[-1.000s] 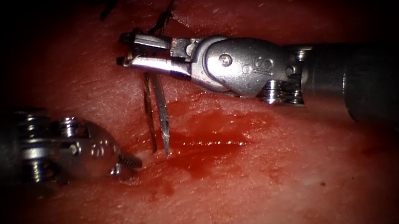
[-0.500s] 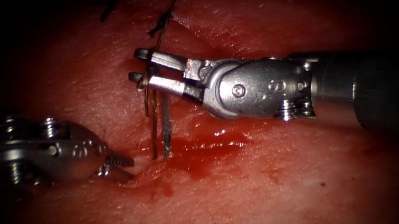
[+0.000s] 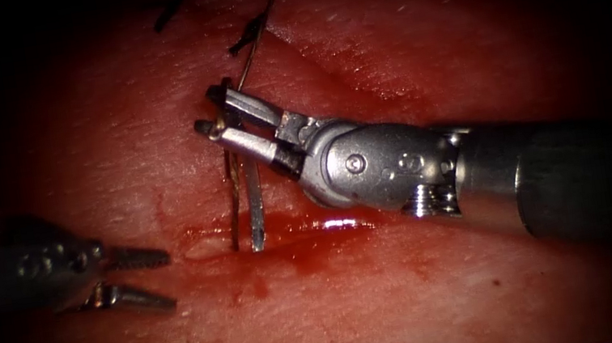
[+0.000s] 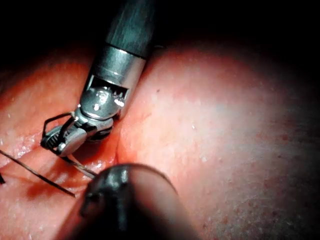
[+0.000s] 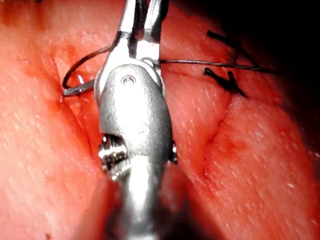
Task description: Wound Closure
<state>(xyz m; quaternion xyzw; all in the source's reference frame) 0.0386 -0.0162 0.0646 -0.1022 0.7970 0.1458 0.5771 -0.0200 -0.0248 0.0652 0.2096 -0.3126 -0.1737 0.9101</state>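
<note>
The right tool [image 3: 219, 111] is gripping the needle [image 3: 252, 204] near its thread end, point dipping into the tissue [image 3: 439, 289] at the cut [image 3: 291, 235]. The left tool [image 3: 139, 280], jaws apart and empty, is waiting left. Two knots are sitting farther back; this stitch isn't through.

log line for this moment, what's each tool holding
right end effector: grips curved steel needle, tip in tissue | left end effector: open, empty

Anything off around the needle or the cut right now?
Nothing stands out. The right tool holds the needle near its thread end, tip in the tissue at the cut. The left tool, jaws open, holds nothing. Red fluid pools by the needle.
</note>
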